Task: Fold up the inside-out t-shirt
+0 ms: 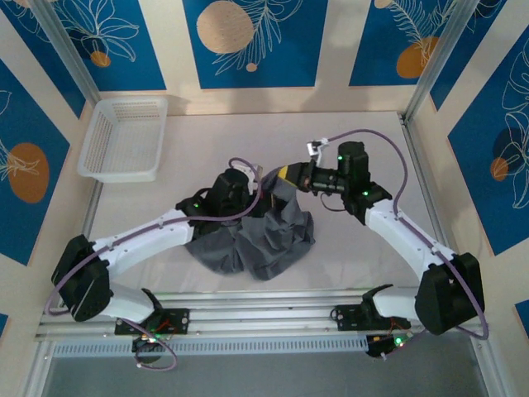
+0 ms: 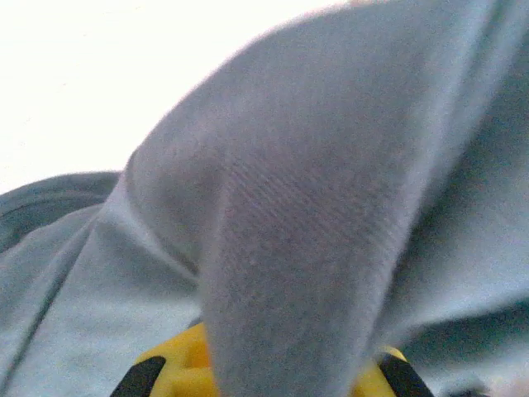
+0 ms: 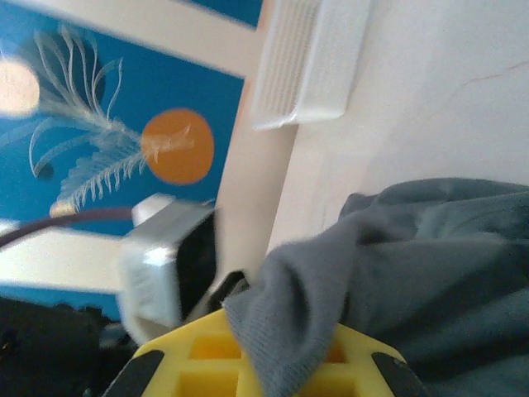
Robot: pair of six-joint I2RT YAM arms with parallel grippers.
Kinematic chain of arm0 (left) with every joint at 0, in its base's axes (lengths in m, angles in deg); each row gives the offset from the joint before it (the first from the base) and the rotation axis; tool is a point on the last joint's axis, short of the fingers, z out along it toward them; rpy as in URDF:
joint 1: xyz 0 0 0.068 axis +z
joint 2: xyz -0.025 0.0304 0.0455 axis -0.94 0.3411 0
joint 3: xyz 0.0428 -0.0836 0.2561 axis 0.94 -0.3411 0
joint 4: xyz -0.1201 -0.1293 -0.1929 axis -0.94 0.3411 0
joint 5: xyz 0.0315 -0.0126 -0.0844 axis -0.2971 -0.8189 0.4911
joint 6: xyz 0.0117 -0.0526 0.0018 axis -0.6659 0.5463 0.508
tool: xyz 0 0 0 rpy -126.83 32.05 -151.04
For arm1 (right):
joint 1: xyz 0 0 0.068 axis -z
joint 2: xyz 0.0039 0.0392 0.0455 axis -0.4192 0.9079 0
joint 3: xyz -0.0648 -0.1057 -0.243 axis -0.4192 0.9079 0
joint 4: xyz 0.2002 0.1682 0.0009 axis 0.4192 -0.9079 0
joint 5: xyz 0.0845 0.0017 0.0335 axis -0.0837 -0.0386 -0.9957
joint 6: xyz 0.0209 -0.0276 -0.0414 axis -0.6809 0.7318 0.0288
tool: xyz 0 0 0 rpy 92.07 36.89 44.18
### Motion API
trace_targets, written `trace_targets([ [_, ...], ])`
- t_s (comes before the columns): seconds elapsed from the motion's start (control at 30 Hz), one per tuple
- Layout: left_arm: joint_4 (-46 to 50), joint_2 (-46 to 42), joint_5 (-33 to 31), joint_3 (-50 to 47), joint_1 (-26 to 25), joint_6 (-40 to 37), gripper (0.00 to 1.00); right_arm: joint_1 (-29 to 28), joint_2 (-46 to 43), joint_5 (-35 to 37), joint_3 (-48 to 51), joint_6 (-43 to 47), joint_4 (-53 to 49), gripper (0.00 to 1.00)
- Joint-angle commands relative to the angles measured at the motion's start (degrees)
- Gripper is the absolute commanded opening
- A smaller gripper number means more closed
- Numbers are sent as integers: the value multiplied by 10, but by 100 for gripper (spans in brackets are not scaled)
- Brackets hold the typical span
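Note:
The slate-grey inside-out t-shirt [image 1: 269, 236] lies bunched in a heap at the middle of the table, with its upper part lifted between the two arms. My left gripper [image 1: 254, 197] is at the heap's upper left. Its yellow jaws [image 2: 264, 382] are shut on a thick fold of the t-shirt [image 2: 306, 231] that rises straight out of them. My right gripper [image 1: 283, 174] is just above and to the right of it. In the right wrist view that gripper [image 3: 277, 372] is shut on an edge of the t-shirt [image 3: 306, 298]. The two grippers are close together.
A white mesh basket [image 1: 120, 175] stands at the back left of the table, also seen from the right wrist [image 3: 297, 107]. The left arm's wrist camera block [image 3: 165, 256] sits right beside the right gripper. Blue patterned walls enclose the table.

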Motion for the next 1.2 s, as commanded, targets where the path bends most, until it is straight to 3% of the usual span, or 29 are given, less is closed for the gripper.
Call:
trace_targets([
  [0.0,-121,-28,167,-25,34,16,0,83,70,-97,54,-53,31,0],
  [0.07,-183,-42,220,-52,51,43,0,118,136,-180,62,-71,71,7],
  [0.1,-196,-50,231,-60,57,48,0,131,165,-214,57,-74,67,20],
  [0.17,-181,-62,233,-65,61,40,0,152,190,-250,48,-76,29,39],
  [0.23,-161,-69,230,-67,63,25,0,165,168,-247,72,-80,34,46],
  [0.37,-147,-66,237,-65,66,13,0,185,34,-123,123,-16,-36,50],
  [0.43,-140,-61,242,-58,66,9,0,171,-39,-35,124,43,-101,46],
  [0.53,-138,-52,251,-52,66,7,0,72,-151,113,130,185,-121,28],
  [0.63,-138,-45,253,-47,66,8,0,-52,-221,270,177,355,-32,25],
  [0.77,-141,-48,252,-47,65,11,0,-133,-239,380,217,574,55,47],
  [0.9,-134,-55,248,-49,66,8,0,-145,-200,343,192,689,31,57],
  [0.97,-135,-57,248,-49,66,8,0,-145,-175,338,177,696,29,55],
  [1.03,-137,-58,250,-48,66,8,0,-145,-153,332,168,691,35,43],
  [1.13,-132,-64,239,-50,66,5,0,-143,-141,305,155,649,45,4],
  [1.17,-124,-69,229,-51,67,1,0,-140,-146,274,153,635,47,0],
])
